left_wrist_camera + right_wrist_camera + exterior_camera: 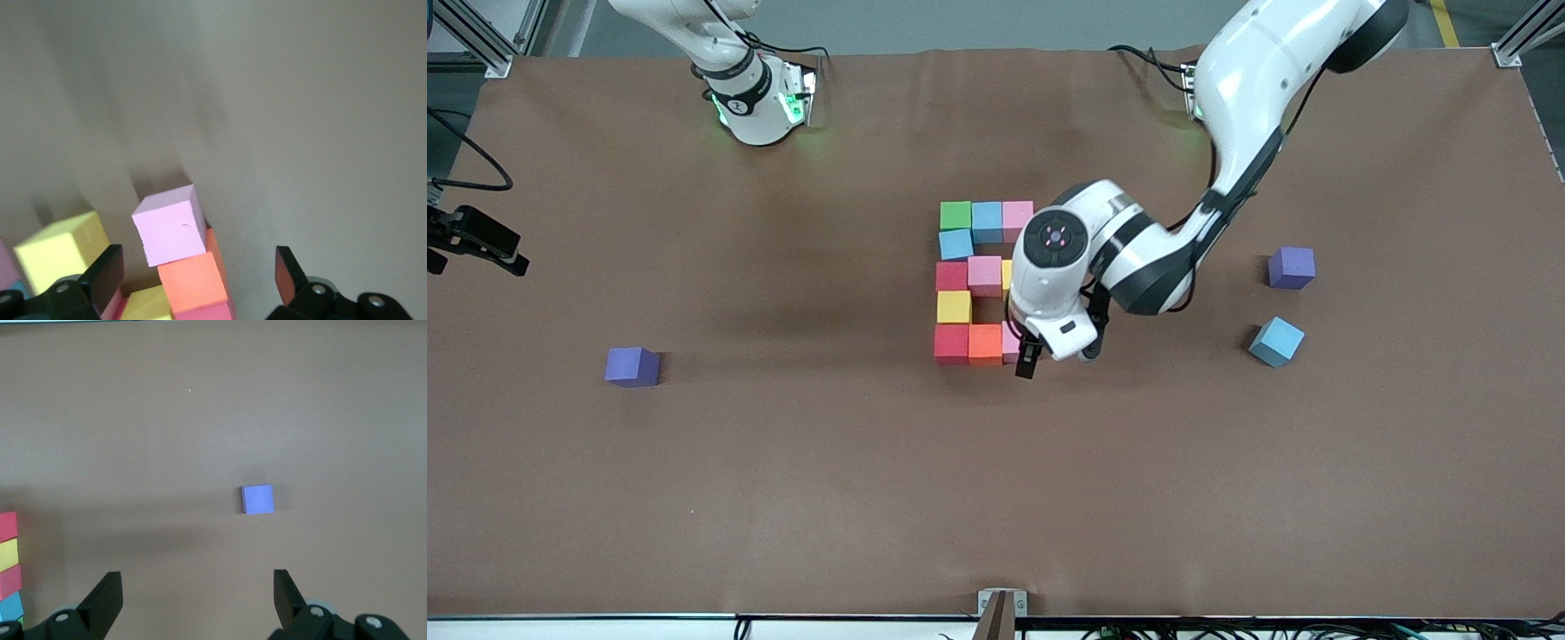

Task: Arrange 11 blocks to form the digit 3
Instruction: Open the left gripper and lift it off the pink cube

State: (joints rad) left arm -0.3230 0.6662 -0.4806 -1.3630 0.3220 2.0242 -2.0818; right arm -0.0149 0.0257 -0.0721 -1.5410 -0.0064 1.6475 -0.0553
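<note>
left gripper (1030,354) jaws wide, empty, over pink block (169,225) at figure's bottom row | loose light blue block (1276,341) toward left arm's end, left arm closer | right gripper (193,600) jaws wide, waits

We see eleven small foam blocks (969,284) packed edge to edge mid-table: green, light blue, pink, red, yellow and orange. One light blue block (1276,341) lies apart, turned askew, toward the left arm's end.

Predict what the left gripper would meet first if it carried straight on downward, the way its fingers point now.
Probably the pink block: the open left gripper hangs just above it, beside the orange block, though the exact line is uncertain.
</note>
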